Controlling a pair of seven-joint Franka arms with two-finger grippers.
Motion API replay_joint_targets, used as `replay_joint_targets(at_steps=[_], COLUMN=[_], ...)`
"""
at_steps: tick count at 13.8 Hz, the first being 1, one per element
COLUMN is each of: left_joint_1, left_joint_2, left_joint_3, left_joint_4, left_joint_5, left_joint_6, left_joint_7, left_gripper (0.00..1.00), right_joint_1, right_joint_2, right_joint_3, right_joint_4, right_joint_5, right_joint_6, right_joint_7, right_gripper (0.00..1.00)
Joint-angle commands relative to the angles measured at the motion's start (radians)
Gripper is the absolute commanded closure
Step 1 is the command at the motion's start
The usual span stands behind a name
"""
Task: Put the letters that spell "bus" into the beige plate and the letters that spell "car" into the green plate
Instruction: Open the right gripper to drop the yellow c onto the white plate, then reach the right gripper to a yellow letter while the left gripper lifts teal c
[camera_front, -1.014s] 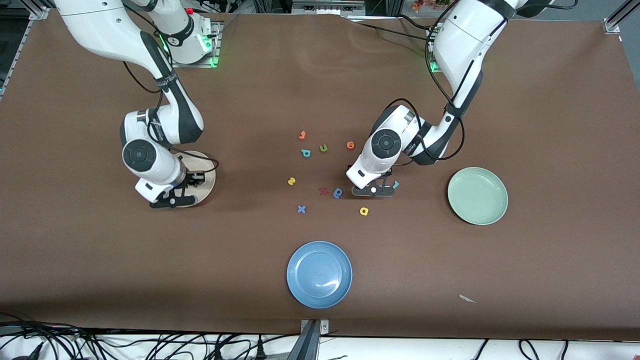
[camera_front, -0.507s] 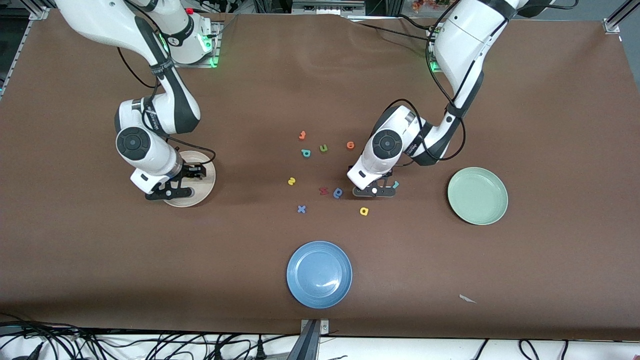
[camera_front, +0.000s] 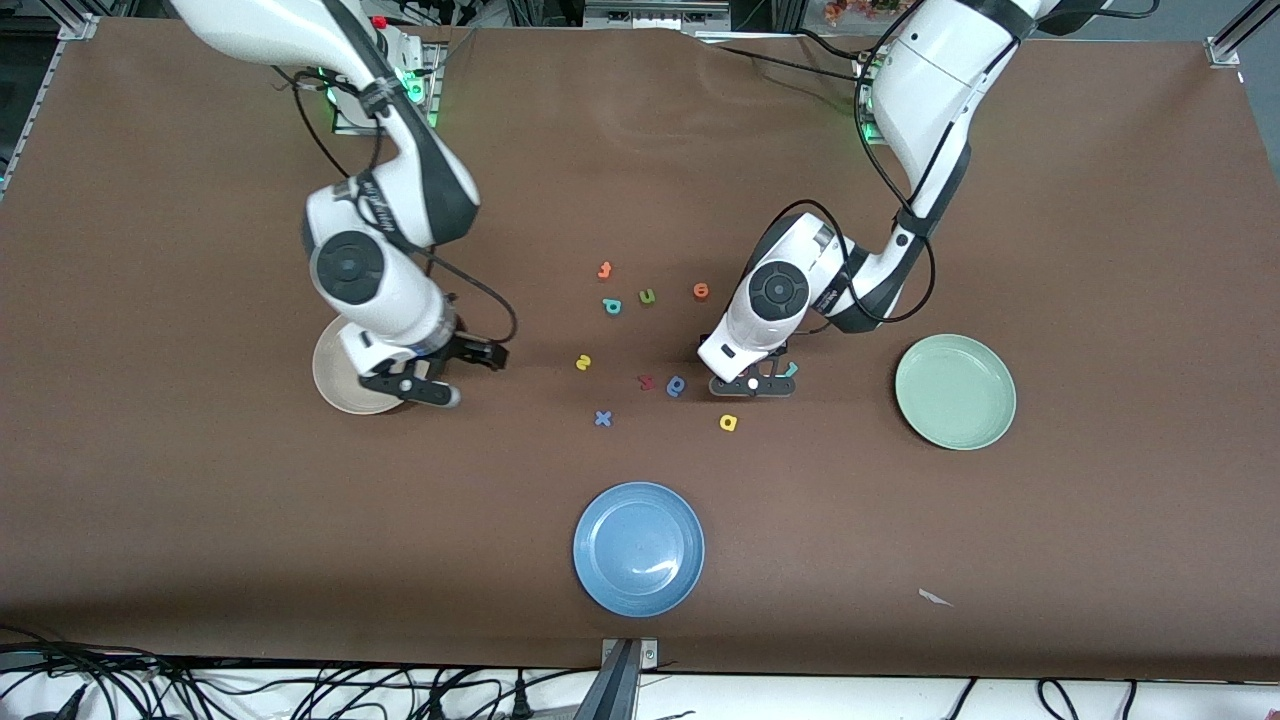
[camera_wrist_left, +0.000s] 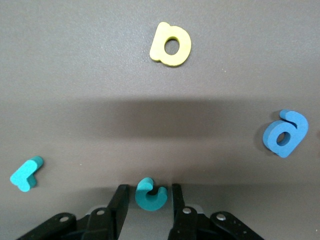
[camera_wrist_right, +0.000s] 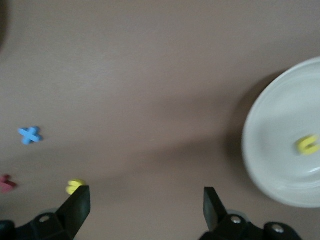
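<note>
1. Teal c (camera_wrist_left: 150, 194) on the tabletop (camera_front: 1100, 250), between the fingers (camera_wrist_left: 120, 202) of the left end effector (camera_front: 752, 384); jaws narrowed around it, not yet clearly pinching.
2. Teal r (camera_wrist_left: 26, 173) just beside; yellow a (camera_wrist_left: 171, 44) nearer the front camera; blue looped letter (camera_wrist_left: 286, 134) toward the right arm's end, not wanted.
3. Green plate (camera_front: 955, 392) well apart, toward the left arm's end, no letters in it.
4. Best done by closing squarely on the c, lifting straight up, avoiding a nudge to the r.
5. Right end effector (camera_front: 412, 388) spread wide, holding nothing, over the tabletop beside the beige plate (camera_wrist_right: 265, 150).
6. Yellow u (camera_wrist_right: 307, 145) already in that plate; yellow s (camera_front: 583, 362) and teal b (camera_front: 612, 306) left on the tabletop.
</note>
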Motion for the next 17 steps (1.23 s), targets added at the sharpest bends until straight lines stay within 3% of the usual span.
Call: replay_joint_targets(at_steps=[1, 3, 5, 6, 11, 15, 16, 17], left_joint_1=[-0.005, -0.003, -0.005, -0.002, 0.111, 0.246, 0.283, 0.332], left_joint_2=[0.018, 0.018, 0.026, 0.024, -0.09, -0.184, -0.208, -0.23], left_joint_3=[0.002, 0.004, 0.004, 0.002, 0.002, 0.004, 0.002, -0.002], left_joint_4=[0.021, 0.021, 0.021, 0.021, 0.032, -0.031, -0.061, -0.097], left_joint_5=[0.006, 0.008, 0.008, 0.008, 0.011, 0.014, 0.041, 0.092], left_joint_6=[0.011, 0.035, 0.039, 0.037, -0.141, -0.231, -0.228, -0.212], left_joint_7=[-0.03, -0.03, -0.03, -0.03, 0.052, 0.212, 0.238, 0.254], left_gripper=[0.71, 0.82, 0.85, 0.87, 0.87, 0.87, 0.86, 0.86], right_joint_1=[0.077, 0.113, 0.145, 0.153, 0.183, 0.186, 0.186, 0.186], right_joint_2=[0.131, 0.175, 0.21, 0.223, 0.27, 0.301, 0.303, 0.301], right_joint_3=[-0.001, -0.001, -0.002, -0.004, -0.007, -0.007, -0.008, -0.008], right_joint_4=[0.138, 0.173, 0.187, 0.187, 0.186, 0.183, 0.183, 0.184], right_joint_5=[0.004, 0.001, -0.001, -0.003, -0.033, -0.036, -0.038, -0.039], right_joint_6=[-0.017, -0.009, 0.023, 0.047, 0.078, 0.109, 0.109, 0.109], right_joint_7=[0.19, 0.279, 0.338, 0.347, 0.35, 0.35, 0.35, 0.35], right_gripper=[0.01, 0.09, 0.37, 0.41, 0.45, 0.46, 0.48, 0.57])
